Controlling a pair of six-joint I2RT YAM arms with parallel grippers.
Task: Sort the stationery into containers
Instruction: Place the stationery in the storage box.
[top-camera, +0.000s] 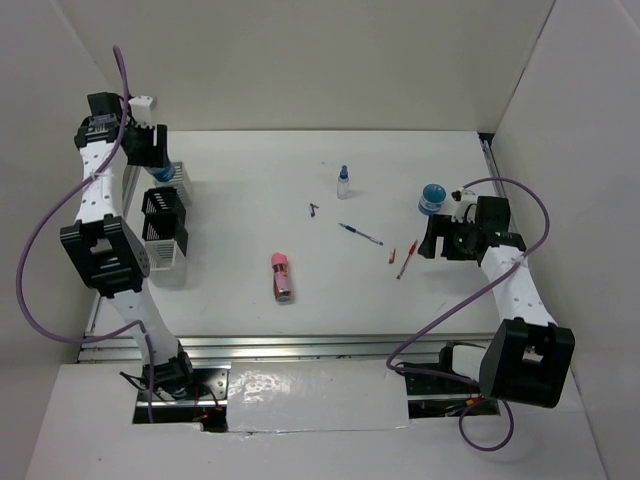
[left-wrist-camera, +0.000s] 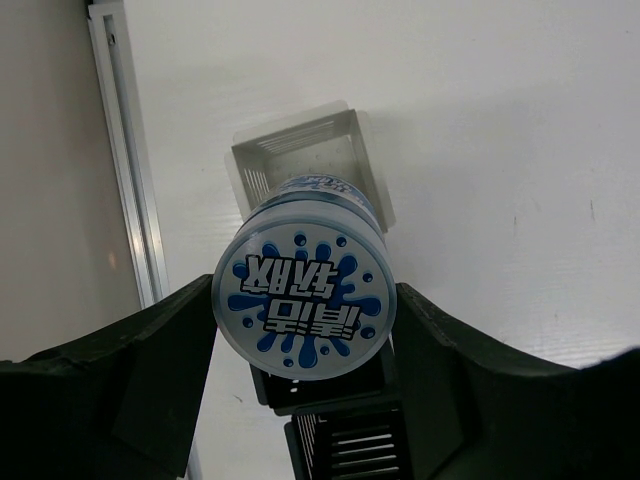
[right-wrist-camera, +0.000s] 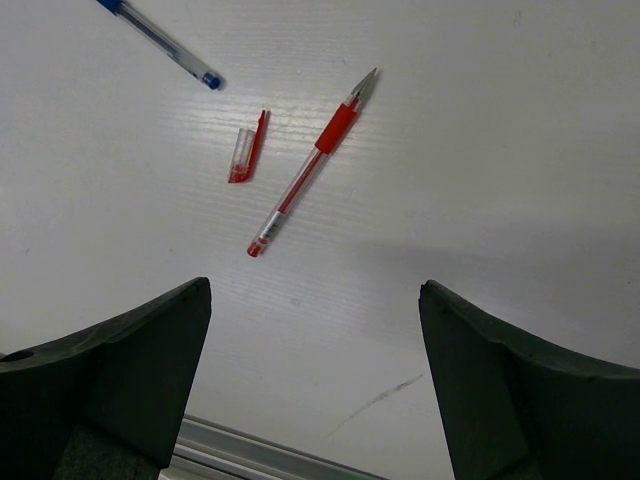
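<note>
Round blue-white tin (left-wrist-camera: 300, 300): clamped by left gripper (left-wrist-camera: 303, 345) above white slotted box (left-wrist-camera: 245, 160), likely for dropping in.
Right gripper (right-wrist-camera: 315, 370): jaws apart, above red pen (right-wrist-camera: 305, 180).

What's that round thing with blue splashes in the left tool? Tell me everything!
It is a round white tub, plastic-looking, with a blue splash picture and white letters on its flat end. The left tool pinches its sides between two dark fingers, flat end facing the wrist camera. A white slotted box lies just beyond it.
</note>
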